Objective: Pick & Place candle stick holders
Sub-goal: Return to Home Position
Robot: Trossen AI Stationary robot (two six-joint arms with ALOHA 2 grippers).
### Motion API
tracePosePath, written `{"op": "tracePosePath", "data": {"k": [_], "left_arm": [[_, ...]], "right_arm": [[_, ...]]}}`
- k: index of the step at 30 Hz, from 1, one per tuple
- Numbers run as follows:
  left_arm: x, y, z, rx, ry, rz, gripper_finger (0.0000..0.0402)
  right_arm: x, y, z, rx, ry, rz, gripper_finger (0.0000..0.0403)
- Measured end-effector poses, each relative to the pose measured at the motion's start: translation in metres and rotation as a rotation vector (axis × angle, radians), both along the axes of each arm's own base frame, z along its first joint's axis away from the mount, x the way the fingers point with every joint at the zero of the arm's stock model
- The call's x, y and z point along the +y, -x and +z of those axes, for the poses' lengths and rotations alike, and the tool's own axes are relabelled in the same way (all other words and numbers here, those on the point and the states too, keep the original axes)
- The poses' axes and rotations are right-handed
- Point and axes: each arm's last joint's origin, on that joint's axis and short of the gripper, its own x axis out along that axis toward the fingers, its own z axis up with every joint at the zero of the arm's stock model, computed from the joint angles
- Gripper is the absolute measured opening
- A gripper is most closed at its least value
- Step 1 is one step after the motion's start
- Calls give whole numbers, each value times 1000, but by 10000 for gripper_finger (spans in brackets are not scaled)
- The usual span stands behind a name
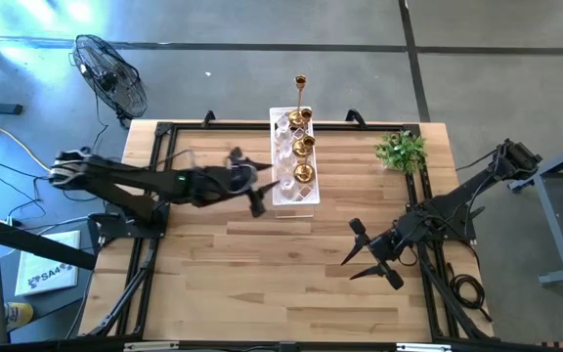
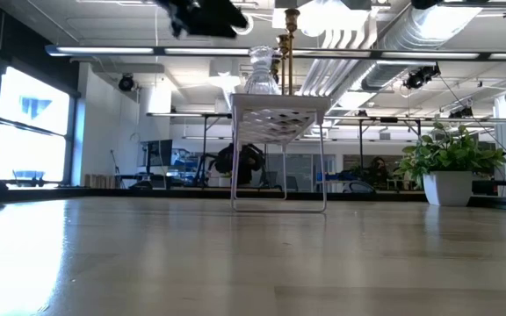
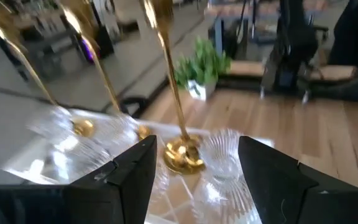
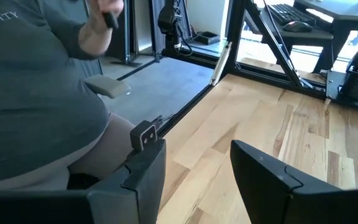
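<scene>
Tabletop (image 1: 262,284): white lattice tray (image 1: 309,196) with gold holders (image 1: 303,174), glass holders (image 2: 260,70).

Gold candle stick holders (image 3: 182,154) look glossy metal, clear holders (image 3: 221,155) ribbed glass, table (image 1: 291,284) smooth wood.

High view: overhead, looking straight down, far enough to hold the whole surface (image 1: 262,284).
Low view: at surface height, level, facing the room behind; white lattice tray (image 2: 279,114) at mid-distance, plant (image 2: 451,162) to its right.
Left wrist view: close over the tray, past the left hand (image 3: 196,149).
Right wrist view: past the right hand (image 4: 197,152), across the surface edge to a person (image 4: 30,93).
Shared: tray and plant, in high, low and left wrist views.
</scene>
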Motion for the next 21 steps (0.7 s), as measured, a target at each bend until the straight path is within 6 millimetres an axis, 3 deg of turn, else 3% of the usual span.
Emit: {"op": "tracePosePath", "data": {"k": [4,7,12,17,21], "left_arm": [[-6,33,30,-76,-16,-8,219],[-5,55,41,-90,6,2,219],[0,81,44,-32,5,57,219],[6,102,42,68,-72,155,215],[8,116,53,101,-241,127,187]], "right_arm": [[-2,-1,0,-13,17,-56,175],[-4,-2,1,-33,33,-153,175],[-9,-5,7,-106,52,-308,175],[-12,-7,18,-235,106,-357,175],[-19,-3,32,-336,109,-488,175]]}}
